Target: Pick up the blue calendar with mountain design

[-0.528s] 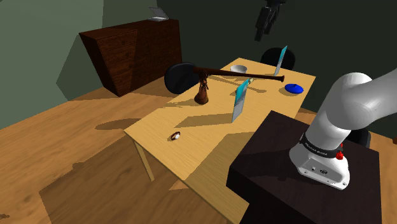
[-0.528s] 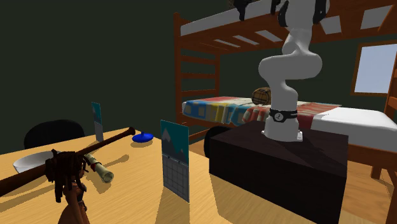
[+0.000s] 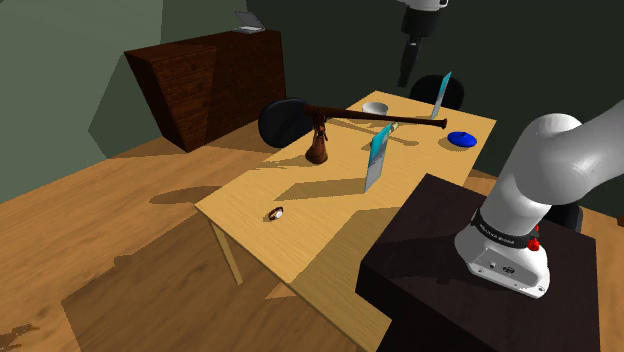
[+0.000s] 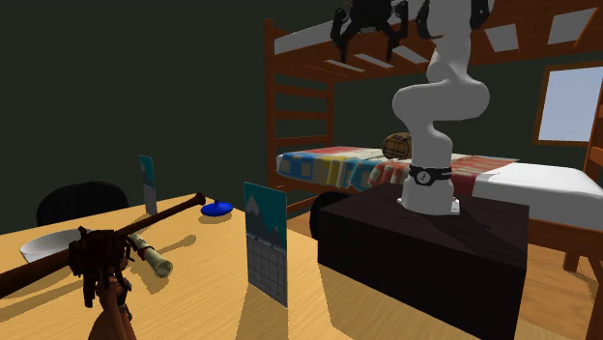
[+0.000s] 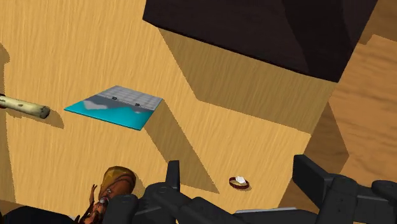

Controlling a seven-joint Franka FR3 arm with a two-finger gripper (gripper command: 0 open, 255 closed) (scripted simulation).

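Observation:
The blue calendar with a white mountain print and a grey date grid (image 3: pixel 377 160) stands upright near the middle of the wooden table (image 3: pixel 300 240). In the second exterior view the calendar (image 4: pixel 266 241) faces the camera, close to the dark stand (image 4: pixel 425 246). The wrist view looks down on the calendar (image 5: pixel 114 107), which lies well ahead of the fingers. My black gripper (image 3: pixel 406 65) hangs high above the table's far side, open and holding nothing. Its spread fingers show in front of the bunk bed (image 4: pixel 367 46) and in the wrist view (image 5: pixel 242 178).
A long brown bat (image 3: pixel 375 117) rests across a brown figurine (image 3: pixel 317 146). A second blue card (image 3: pixel 441 95), a bowl (image 3: pixel 375 108), a blue disc (image 3: pixel 461 139) and a small ring-like item (image 3: pixel 277 213) share the table. Dark chairs and a dresser (image 3: pixel 200 85) stand behind it.
The hand has dropped and turned, coming down into the second exterior view with its fingers spread. Everything on the table has stayed in place.

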